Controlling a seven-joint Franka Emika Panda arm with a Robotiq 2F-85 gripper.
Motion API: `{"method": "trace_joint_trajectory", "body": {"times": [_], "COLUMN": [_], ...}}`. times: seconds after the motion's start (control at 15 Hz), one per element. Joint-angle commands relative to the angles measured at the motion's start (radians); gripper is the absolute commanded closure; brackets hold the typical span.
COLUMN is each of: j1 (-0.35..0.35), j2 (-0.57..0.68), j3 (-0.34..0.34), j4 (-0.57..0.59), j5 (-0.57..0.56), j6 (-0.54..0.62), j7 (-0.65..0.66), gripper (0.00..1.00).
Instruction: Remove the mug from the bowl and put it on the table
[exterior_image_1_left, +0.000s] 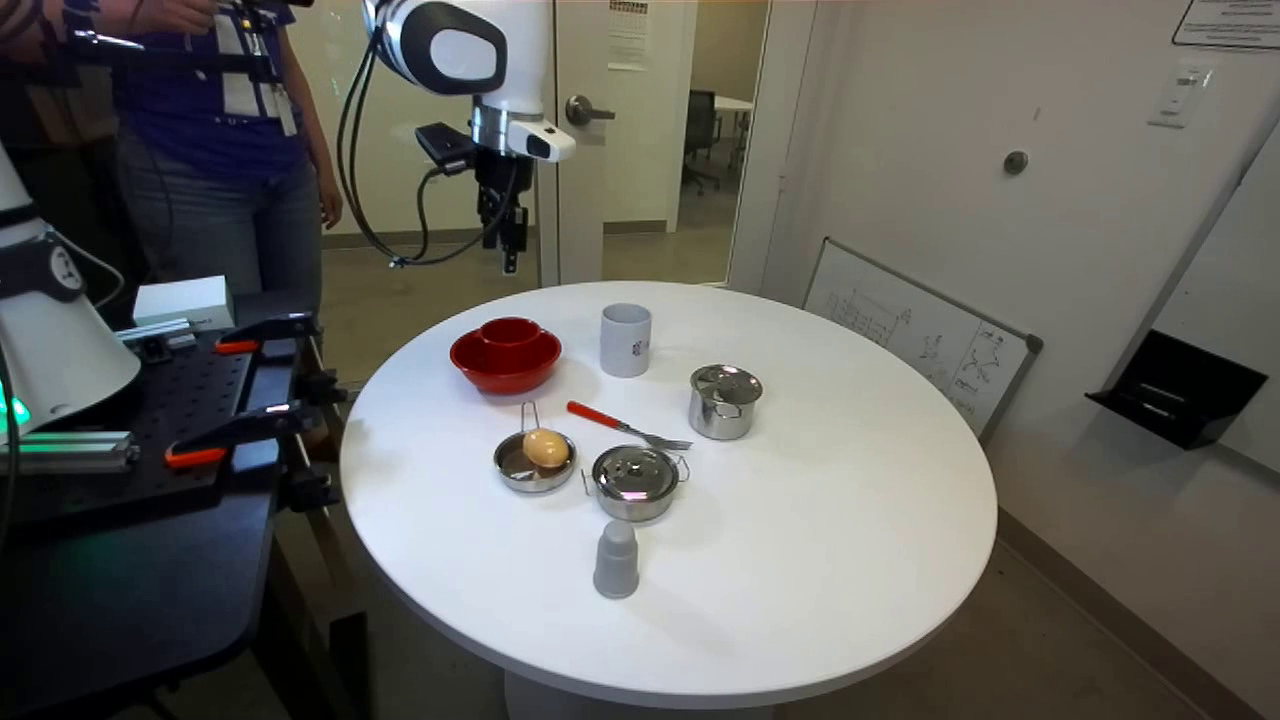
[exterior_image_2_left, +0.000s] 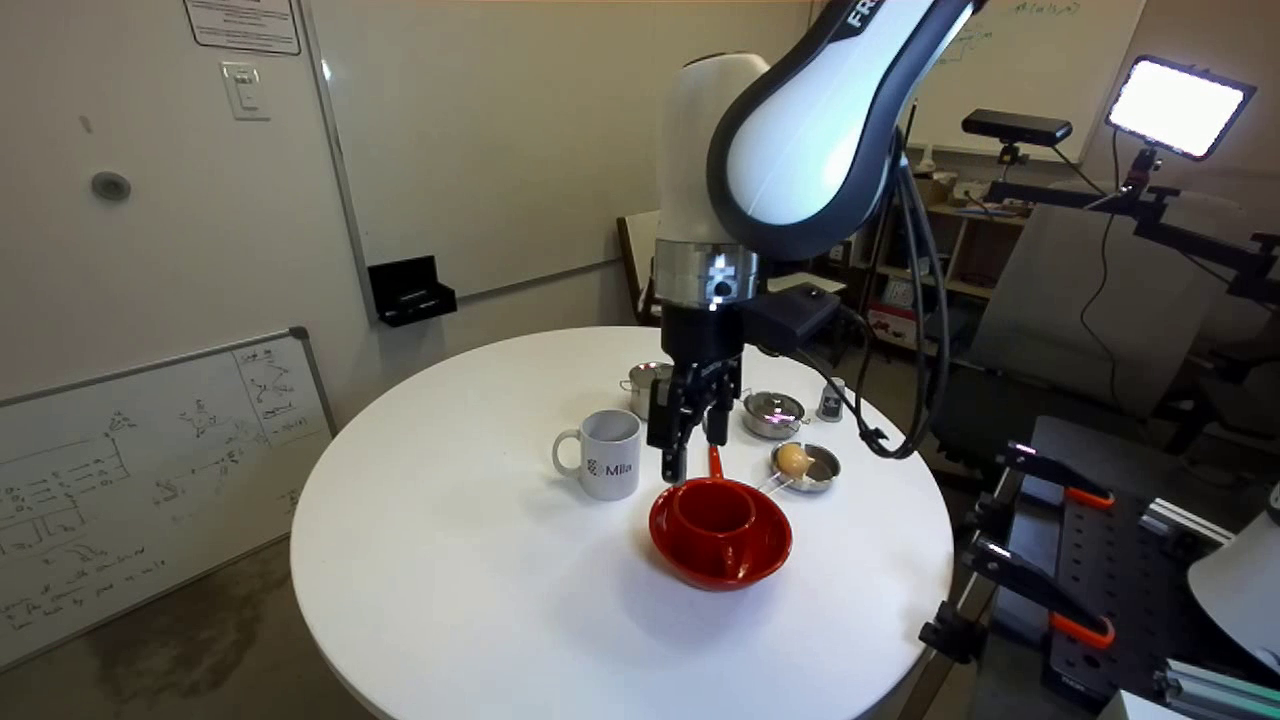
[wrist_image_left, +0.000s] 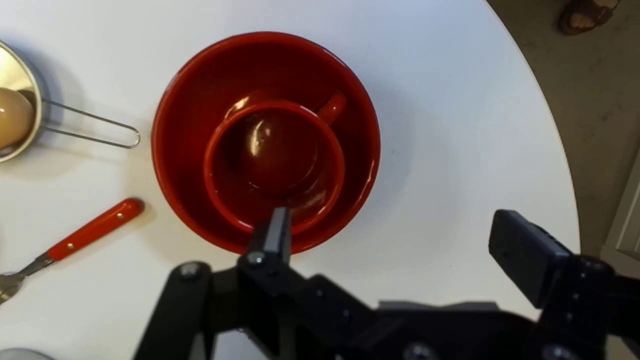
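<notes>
Red mug (wrist_image_left: 277, 160) inside red bowl (wrist_image_left: 182, 125) on white surface (exterior_image_1_left: 850, 530); tool (exterior_image_2_left: 695, 460) hangs above, jaws spread wide, empty, clear of both.

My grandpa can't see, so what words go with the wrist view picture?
Seen from above, a red mug sits in a wider red bowl on a white table. The open gripper shows at the bottom, partly hiding the bowl's lower rim. At left, partly cut off, are a red-handled fork and a metal pan holding what looks like an egg.
</notes>
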Motion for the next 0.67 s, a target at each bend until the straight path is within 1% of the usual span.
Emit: {"method": "trace_joint_trajectory", "body": {"times": [0.0,0.33,0.6], "j1": [0.024,0.035,0.032], "j2": [0.128,0.214,0.253], "j3": [-0.007,-0.024,-0.034], "j4": [0.127,0.194,0.221], "j5": [-0.017,-0.012,-0.005], "j6": [-0.054,-0.064,-0.072], "j7": [0.014,0.037,0.045], "gripper": [0.00,0.00,0.00]}}
